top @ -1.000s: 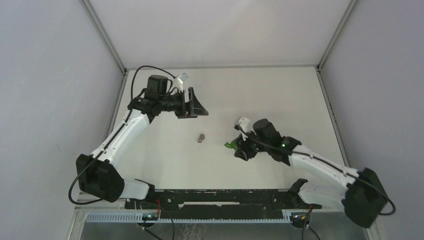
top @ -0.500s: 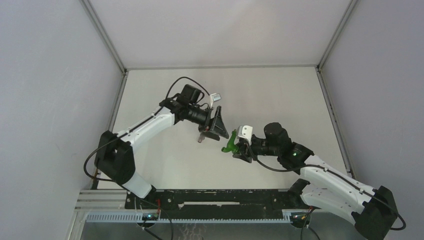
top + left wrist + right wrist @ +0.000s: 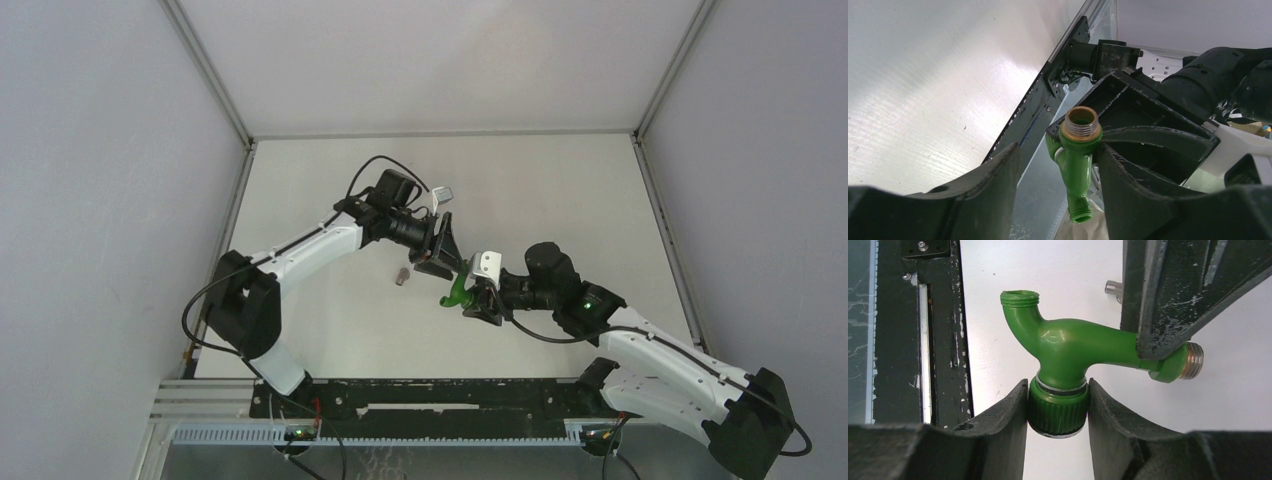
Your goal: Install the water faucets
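Note:
My right gripper (image 3: 478, 300) (image 3: 1058, 385) is shut on the round knob of the bright-green water faucet (image 3: 458, 292) (image 3: 1068, 347), holding it above the table. Its bent spout points toward the left. My left gripper (image 3: 445, 268) (image 3: 1058, 150) straddles the faucet's (image 3: 1075, 165) body near its brass-threaded inlet. Its jaws are open: one finger (image 3: 1168, 300) touches the collar, and the other stands apart with a clear gap. The small grey metal fitting (image 3: 402, 276) (image 3: 1111, 287) lies on the table just left of both grippers.
A black rail (image 3: 440, 395) (image 3: 943, 340) runs along the table's near edge below the grippers. Grey enclosure walls with metal corner posts (image 3: 660, 100) bound the white table (image 3: 560, 190) at left, right and back.
The left arm has swung in from the back left to the middle, and its jaws have narrowed around the faucet. The right arm has lifted and turned the faucet toward it.

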{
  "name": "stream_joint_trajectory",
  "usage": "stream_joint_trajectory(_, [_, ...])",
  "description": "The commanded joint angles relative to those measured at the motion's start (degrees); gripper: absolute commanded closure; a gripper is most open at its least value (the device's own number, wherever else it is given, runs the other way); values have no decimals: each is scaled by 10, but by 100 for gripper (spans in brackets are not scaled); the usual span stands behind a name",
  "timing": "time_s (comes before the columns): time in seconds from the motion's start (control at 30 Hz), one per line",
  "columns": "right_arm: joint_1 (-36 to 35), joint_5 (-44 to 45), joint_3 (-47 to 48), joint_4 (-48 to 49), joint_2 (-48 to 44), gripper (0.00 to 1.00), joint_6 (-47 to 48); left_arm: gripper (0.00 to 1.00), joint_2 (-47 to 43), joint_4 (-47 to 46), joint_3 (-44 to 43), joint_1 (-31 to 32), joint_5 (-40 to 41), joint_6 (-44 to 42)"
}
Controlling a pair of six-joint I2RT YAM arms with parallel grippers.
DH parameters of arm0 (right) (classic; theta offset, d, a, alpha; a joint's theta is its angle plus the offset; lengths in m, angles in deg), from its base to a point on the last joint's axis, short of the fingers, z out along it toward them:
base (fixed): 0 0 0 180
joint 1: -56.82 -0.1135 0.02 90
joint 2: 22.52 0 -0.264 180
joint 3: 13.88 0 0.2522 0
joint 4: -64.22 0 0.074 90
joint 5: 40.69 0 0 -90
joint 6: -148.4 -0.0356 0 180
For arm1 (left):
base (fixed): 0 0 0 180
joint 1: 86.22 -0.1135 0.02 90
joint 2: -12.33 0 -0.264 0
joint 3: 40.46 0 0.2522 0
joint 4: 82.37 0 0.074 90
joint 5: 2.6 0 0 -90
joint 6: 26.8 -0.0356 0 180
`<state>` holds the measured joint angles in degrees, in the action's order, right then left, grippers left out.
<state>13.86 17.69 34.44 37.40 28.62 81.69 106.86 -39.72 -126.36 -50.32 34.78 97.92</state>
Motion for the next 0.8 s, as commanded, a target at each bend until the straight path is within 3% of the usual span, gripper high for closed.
stream_joint_trajectory(0.0, [-8,-7,27,17,0,100,11,44,3,-25,-47,10,5,22])
stream_joint_trajectory(0.1, [-9,-1,27,17,1,100,11,49,5,-25,-52,15,0,22])
stream_joint_trajectory(0.27, [-9,5,28,16,3,100,10,43,26,26,-80,26,1,-14])
stream_joint_trajectory(0.53, [-11,9,27,14,0,100,6,54,38,33,-89,37,16,-15])
stream_joint_trajectory(0.63, [-12,11,27,8,-1,100,5,66,42,35,-95,38,24,-15])
stream_joint_trajectory(0.73, [-12,17,27,3,-3,100,-1,97,44,33,-99,38,28,-10])
stream_joint_trajectory(0.77, [-13,22,27,3,-4,100,-5,100,44,33,-101,39,33,-7])
